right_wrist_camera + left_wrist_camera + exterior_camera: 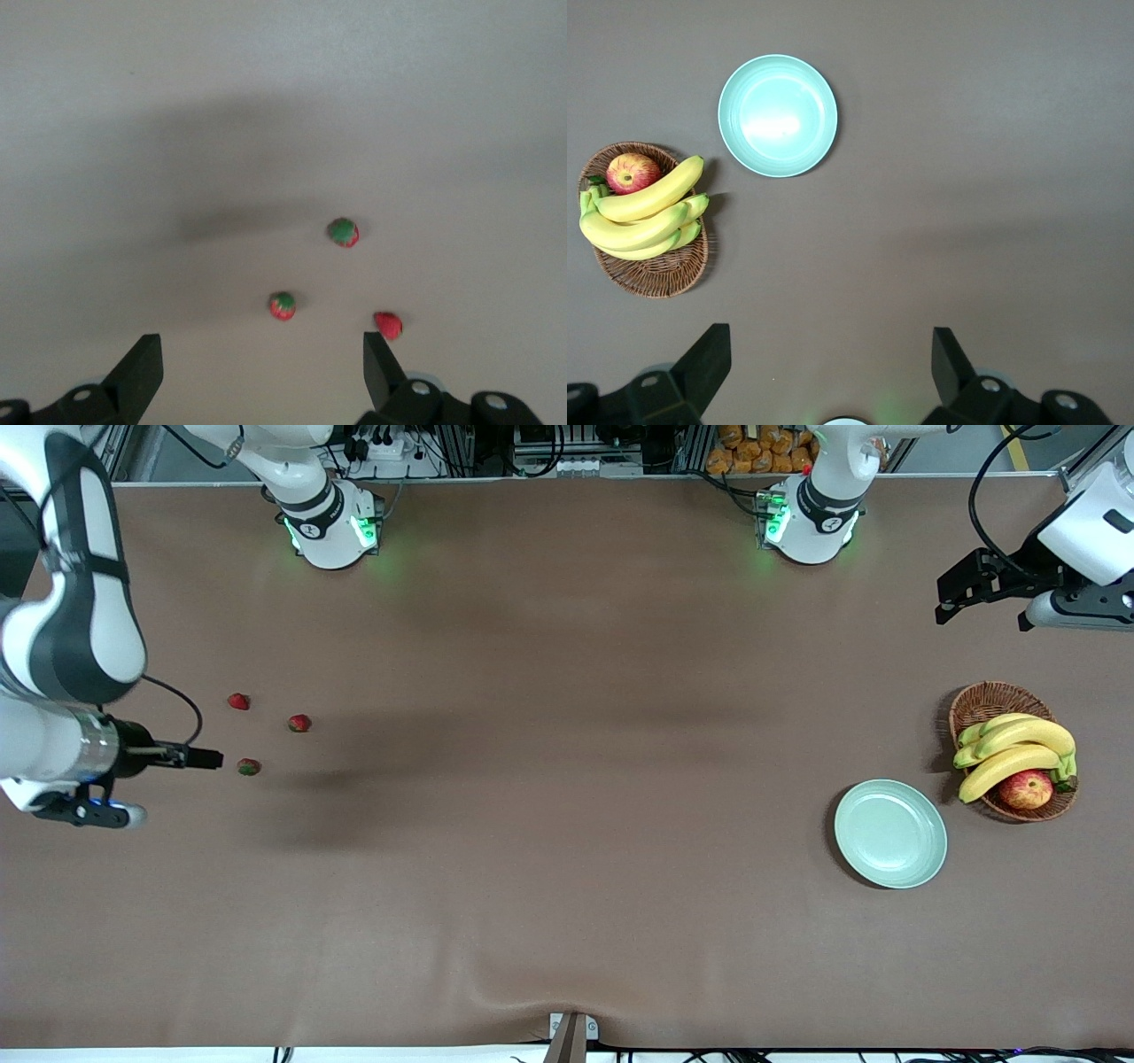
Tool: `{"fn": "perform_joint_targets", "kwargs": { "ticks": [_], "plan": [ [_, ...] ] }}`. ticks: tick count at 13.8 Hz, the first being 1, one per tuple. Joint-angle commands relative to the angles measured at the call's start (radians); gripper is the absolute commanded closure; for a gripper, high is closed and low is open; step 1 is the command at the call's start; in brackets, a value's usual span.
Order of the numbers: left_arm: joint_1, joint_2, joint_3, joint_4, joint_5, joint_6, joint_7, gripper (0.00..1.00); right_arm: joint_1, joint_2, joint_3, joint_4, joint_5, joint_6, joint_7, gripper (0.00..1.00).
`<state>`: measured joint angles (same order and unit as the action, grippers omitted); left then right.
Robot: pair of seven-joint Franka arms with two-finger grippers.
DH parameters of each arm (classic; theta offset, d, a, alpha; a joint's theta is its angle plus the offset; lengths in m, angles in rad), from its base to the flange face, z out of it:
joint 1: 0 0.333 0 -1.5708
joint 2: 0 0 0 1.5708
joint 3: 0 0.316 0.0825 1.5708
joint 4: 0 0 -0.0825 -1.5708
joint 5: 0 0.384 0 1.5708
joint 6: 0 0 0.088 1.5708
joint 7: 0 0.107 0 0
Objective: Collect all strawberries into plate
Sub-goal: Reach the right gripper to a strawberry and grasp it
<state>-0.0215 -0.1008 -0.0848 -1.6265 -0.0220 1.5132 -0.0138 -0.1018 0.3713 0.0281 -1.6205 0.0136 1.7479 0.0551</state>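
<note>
3 strawberries sit loose on the table [549, 868] toward the right arm's end, well apart from the plate: one [238, 701] farthest from the front cam, one [299, 723] mid, one [249, 766] nearest. Mint-green plate [890, 833] lies bare toward the left arm's end, just beside a wicker basket [988, 701] w/ bananas [1014, 748] & an apple [1026, 788]. Right gripper [261, 372] hangs over the table near the berries, jaws wide, holding nothing. Left gripper [828, 367] is up over the table near the basket, jaws wide too, nothing between them.
</note>
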Motion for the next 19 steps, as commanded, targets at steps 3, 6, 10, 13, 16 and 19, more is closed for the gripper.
{"fn": "perform_joint_targets", "kwargs": {
  "ticks": [3,6,10,13,16,19],
  "plan": [
    [0.003,0.013,-0.004,0.019,0.017,-0.015,0.005,0.0,-0.038,-0.015,0.013,-0.243,-0.012,0.267,-0.034,0.0],
    [0.012,0.024,-0.003,0.02,0.017,-0.019,0.002,0.0,-0.055,0.003,0.013,-0.277,-0.014,0.295,-0.055,0.0],
    [0.018,0.019,-0.012,0.02,0.019,-0.021,0.0,0.0,-0.088,0.024,0.012,-0.347,-0.014,0.378,-0.134,0.0],
    [0.02,0.024,-0.015,0.017,0.019,-0.021,-0.002,0.0,-0.115,0.06,0.012,-0.364,-0.015,0.432,-0.173,0.0],
    [0.02,0.024,-0.012,0.017,0.043,-0.021,0.0,0.0,-0.122,0.099,0.012,-0.364,-0.015,0.472,-0.175,0.0],
    [0.008,0.027,-0.015,0.014,0.076,-0.019,-0.002,0.0,-0.121,0.118,0.012,-0.364,-0.015,0.479,-0.176,0.06]
  ]
}}
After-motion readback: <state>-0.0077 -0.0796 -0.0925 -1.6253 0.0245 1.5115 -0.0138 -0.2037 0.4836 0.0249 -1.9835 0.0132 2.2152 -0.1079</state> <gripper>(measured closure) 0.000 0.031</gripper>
